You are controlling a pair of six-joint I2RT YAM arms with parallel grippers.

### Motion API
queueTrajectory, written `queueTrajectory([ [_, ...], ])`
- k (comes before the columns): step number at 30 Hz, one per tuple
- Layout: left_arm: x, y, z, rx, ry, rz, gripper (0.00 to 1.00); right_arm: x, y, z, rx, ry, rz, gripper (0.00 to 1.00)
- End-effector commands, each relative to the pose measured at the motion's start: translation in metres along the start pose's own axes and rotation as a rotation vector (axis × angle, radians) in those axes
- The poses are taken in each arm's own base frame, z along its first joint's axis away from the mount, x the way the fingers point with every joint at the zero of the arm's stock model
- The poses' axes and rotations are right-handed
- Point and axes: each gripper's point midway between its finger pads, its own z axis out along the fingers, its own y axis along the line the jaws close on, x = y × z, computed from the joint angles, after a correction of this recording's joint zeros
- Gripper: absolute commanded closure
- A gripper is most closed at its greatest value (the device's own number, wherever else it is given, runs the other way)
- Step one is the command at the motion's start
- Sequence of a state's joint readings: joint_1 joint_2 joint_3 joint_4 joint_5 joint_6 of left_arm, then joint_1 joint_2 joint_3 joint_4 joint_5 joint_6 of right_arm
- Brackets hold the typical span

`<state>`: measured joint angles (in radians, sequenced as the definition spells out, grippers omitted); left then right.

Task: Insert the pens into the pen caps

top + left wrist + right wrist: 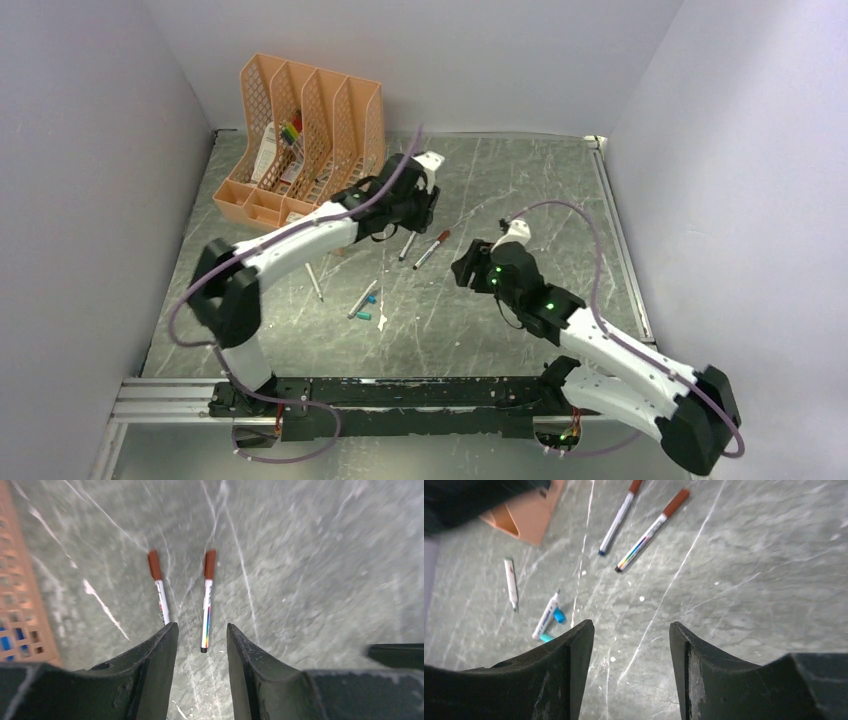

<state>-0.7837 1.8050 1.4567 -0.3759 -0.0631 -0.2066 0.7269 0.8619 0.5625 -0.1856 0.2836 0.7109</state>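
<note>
Nearest, both arm bases are seen fixed to a dark rail (pixel 400 392) at the front edge of the worktop (pixel 520 190). The right arm (pixel 610 350) is reached toward mid-worktop. The right jaws are held moderately wide with nothing gripped, and only scratched grey surface is seen between them. Ahead of them and to the left, a white pen (pixel 545 616) is found lying flat, with a blue pen cap (pixel 559 615) just beside its middle and a teal pen cap (pixel 545 638) by its near end. Slightly further left, a second slim pen (pixel 511 582) is noted lying alone; whether its tip is capped cannot be told. Further out, two pens with dark red caps fitted are laid nearly parallel, near each other but apart. The left arm (pixel 300 240) is stretched out over them. The left jaws are parted and empty, held above the worktop. One red-capped pen (pixel 206 605) is lined up with the gap, just beyond the fingertips, and the other red-capped pen (pixel 161 592) is partly hidden behind one finger. Farthest, an orange mesh file organiser (pixel 350 110) is stood at the back left, with bright multicoloured markers (pixel 290 131) seen in one compartment.
</note>
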Motion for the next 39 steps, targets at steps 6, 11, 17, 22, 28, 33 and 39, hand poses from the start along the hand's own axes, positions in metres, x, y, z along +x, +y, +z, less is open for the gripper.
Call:
queueTrajectory([
  [6,0.02,0.08,-0.061,-0.111,-0.088,-0.288,0.41,0.062,0.066,0.049,-0.118,0.167,-0.057,0.35],
  [11,0.052,0.123,-0.093,-0.134,-0.158,-0.477,0.39,0.084,0.102,0.087,-0.155,0.214,-0.041,0.33],
  [17,0.074,0.149,-0.116,-0.173,-0.18,-0.543,0.39,0.107,0.14,0.12,-0.241,0.266,-0.011,0.34],
  [22,0.068,0.148,-0.123,-0.155,-0.202,-0.544,0.39,0.122,0.151,0.132,-0.258,0.293,0.016,0.37],
  [28,0.067,0.145,-0.123,-0.138,-0.202,-0.538,0.39,0.136,0.147,0.137,-0.258,0.318,0.023,0.42],
  [33,0.067,0.144,-0.122,-0.129,-0.194,-0.532,0.41,0.145,0.147,0.142,-0.262,0.34,0.03,0.46],
  [39,0.068,0.143,-0.121,-0.124,-0.19,-0.529,0.42,0.152,0.146,0.145,-0.258,0.353,0.037,0.51],
])
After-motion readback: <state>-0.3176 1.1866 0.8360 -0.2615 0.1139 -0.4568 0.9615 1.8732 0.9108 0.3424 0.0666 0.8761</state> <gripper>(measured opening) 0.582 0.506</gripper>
